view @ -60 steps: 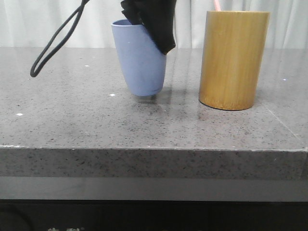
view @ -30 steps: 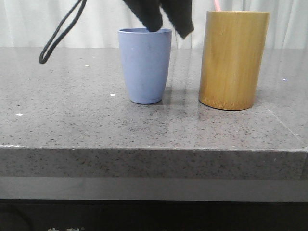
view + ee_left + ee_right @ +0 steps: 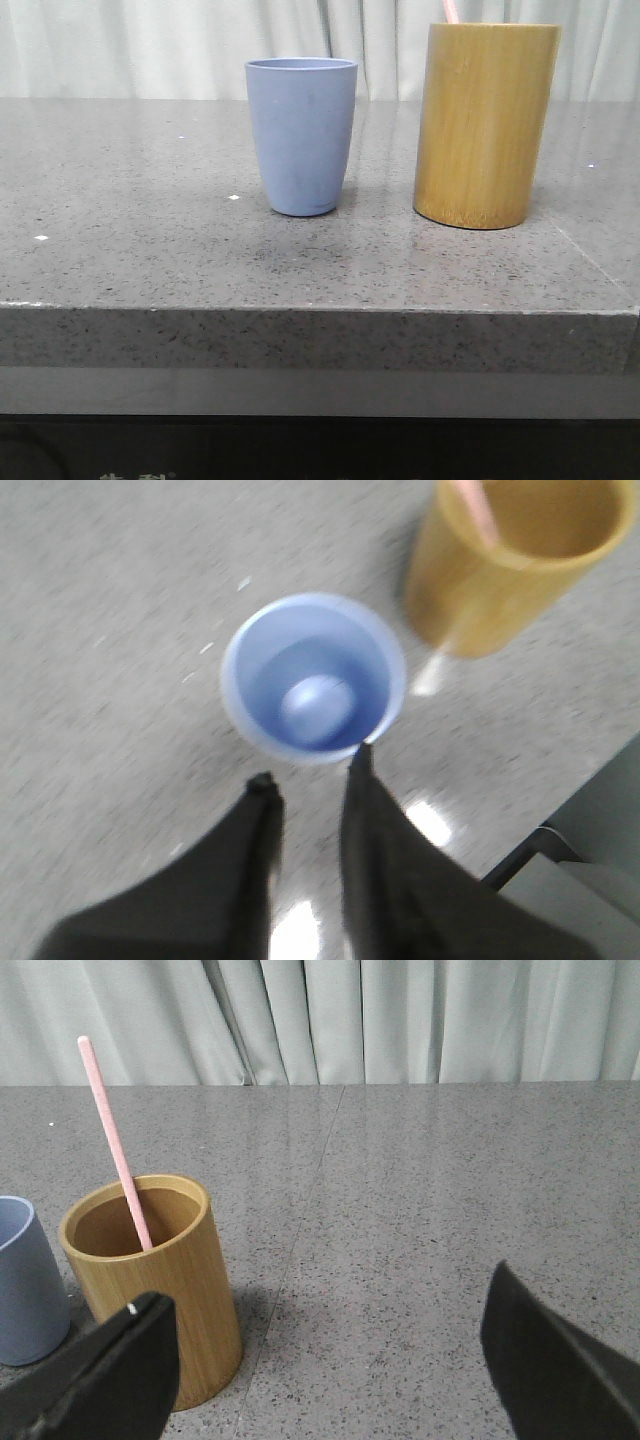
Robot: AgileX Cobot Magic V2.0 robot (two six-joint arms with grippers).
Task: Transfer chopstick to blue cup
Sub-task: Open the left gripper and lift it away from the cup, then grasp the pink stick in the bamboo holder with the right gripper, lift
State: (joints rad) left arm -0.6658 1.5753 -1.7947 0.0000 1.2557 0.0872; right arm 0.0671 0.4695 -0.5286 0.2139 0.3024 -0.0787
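Observation:
The blue cup (image 3: 300, 135) stands upright and empty on the grey table, left of the taller bamboo cylinder (image 3: 485, 125). A pale pink chopstick (image 3: 450, 10) leans inside the cylinder with only its upper end showing. In the left wrist view my left gripper (image 3: 312, 777) hangs above the near rim of the blue cup (image 3: 313, 675), open and empty. In the right wrist view my right gripper (image 3: 325, 1300) is wide open and empty, low over the table beside the cylinder (image 3: 150, 1280), with the chopstick (image 3: 115, 1145) sticking out of it. Neither gripper shows in the front view.
The speckled grey table (image 3: 150, 250) ends in a front edge near the camera. A white curtain (image 3: 150, 45) hangs behind it. The blue cup's side (image 3: 25, 1280) shows left of the cylinder in the right wrist view.
The left gripper let go of the blue cup, which went from tilted to upright. The gripper and its cable then rose out of the front view.

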